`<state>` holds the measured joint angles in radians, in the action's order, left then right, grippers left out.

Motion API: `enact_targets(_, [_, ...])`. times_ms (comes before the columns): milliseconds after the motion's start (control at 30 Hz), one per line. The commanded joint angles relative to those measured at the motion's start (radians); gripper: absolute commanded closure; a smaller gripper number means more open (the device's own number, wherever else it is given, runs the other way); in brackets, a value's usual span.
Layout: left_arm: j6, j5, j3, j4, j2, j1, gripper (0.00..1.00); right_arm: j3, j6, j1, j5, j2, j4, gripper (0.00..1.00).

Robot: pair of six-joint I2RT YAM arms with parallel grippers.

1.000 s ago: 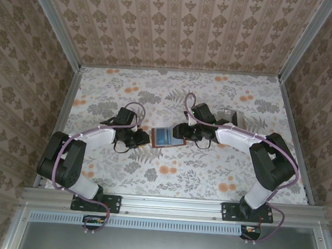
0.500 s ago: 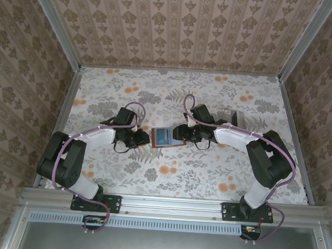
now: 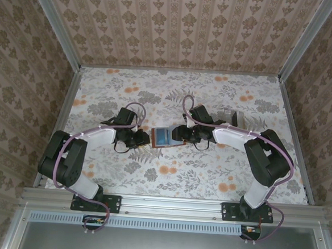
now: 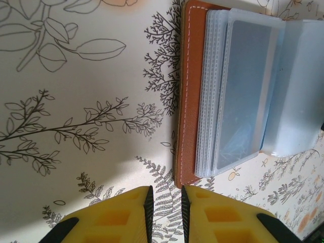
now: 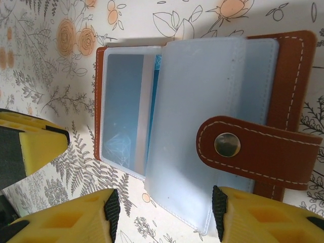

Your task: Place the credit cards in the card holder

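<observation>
The card holder (image 3: 164,137) is lying open on the flowery table (image 3: 208,173), right between the two arms. Its brown cover is flat on the table and the clear sleeves (image 4: 223,101) are fanned out on top. You can see a bluish card (image 5: 121,96) sitting inside one of the sleeves. The clasp tab (image 5: 253,152) with its little metal snap is folded over the sleeves on the holder's right-hand half, going by the right wrist view.

The left gripper (image 4: 167,202) is just beside the holder's left edge, near one corner. Its yellow fingers are almost together, with just a thin slit between them and nothing in it. I can't tell if it's actually touching the leather.

The right gripper (image 5: 164,217) is at the holder's opposite side. Its jaws are well apart and one loose sleeve flap hangs between them. There's a visible gap on one side, so it doesn't look clamped on anything.

Off to the right of the holder, close beside the right arm, there's what looks like pale cards (image 3: 238,116) lying on the table.
</observation>
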<state>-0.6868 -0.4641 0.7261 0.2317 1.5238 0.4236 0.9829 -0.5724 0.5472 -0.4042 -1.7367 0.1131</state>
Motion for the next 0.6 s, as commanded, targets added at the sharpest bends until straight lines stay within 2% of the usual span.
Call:
enact_targets(0, [0.021, -0.015, -0.014, -0.005, 0.008, -0.008, 0.76, 0.034, -0.015, 0.012, -0.028, -0.024, -0.014, 0.46])
enact_targets(300, [0.021, -0.014, -0.014, -0.008, 0.008, -0.008, 0.76, 0.048, -0.013, 0.019, -0.024, -0.029, -0.007, 0.47])
enact_targets(567, [0.021, -0.013, -0.014, -0.01, 0.013, -0.007, 0.76, 0.004, 0.017, 0.017, 0.095, 0.045, 0.048, 0.46])
